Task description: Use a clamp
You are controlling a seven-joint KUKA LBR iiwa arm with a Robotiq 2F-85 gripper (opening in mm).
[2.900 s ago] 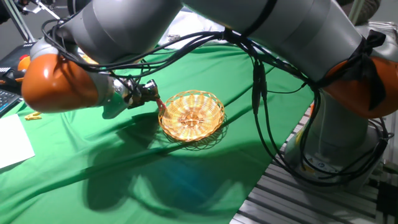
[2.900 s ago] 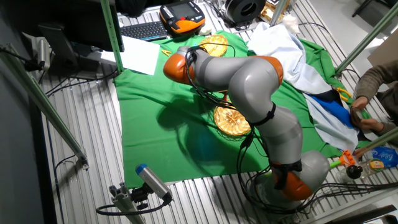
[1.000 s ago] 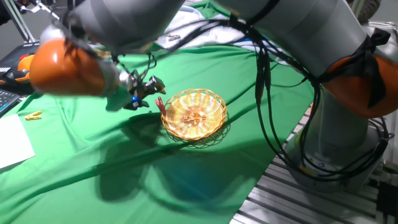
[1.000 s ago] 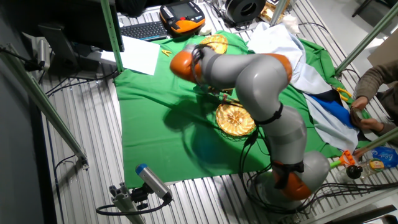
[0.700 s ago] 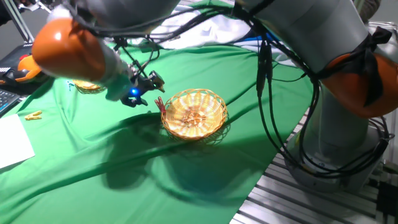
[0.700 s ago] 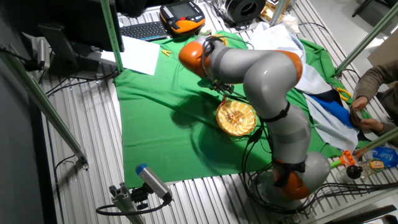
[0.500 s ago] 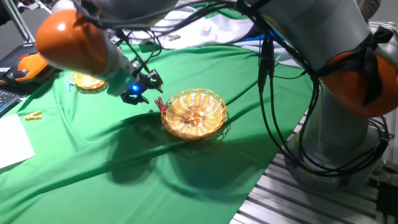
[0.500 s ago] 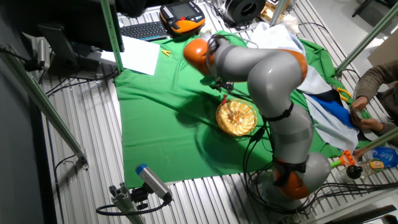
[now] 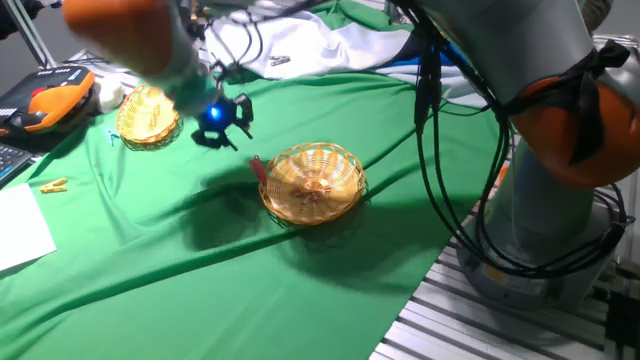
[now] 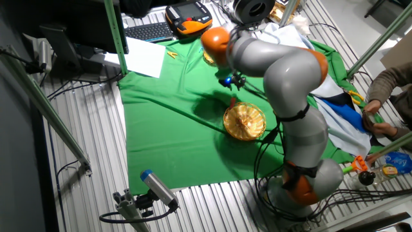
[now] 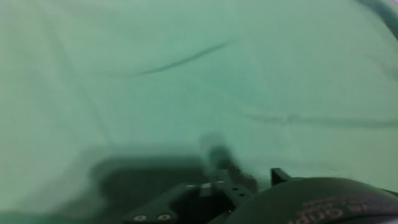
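Hand point(image 9: 222, 124) aloft | clamp point(image 9: 258, 167) on basket point(image 9: 312, 181) rim | second basket point(image 9: 147, 113) nearby

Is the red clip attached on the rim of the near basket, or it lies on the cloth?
Attached: the red clip stands up on the left rim of the wicker basket, apart from the gripper.

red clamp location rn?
In one fixed view the red clamp is clipped on the left rim of the nearer wicker basket, below and right of the lifted gripper. The other fixed view shows it at the basket's upper-left edge.
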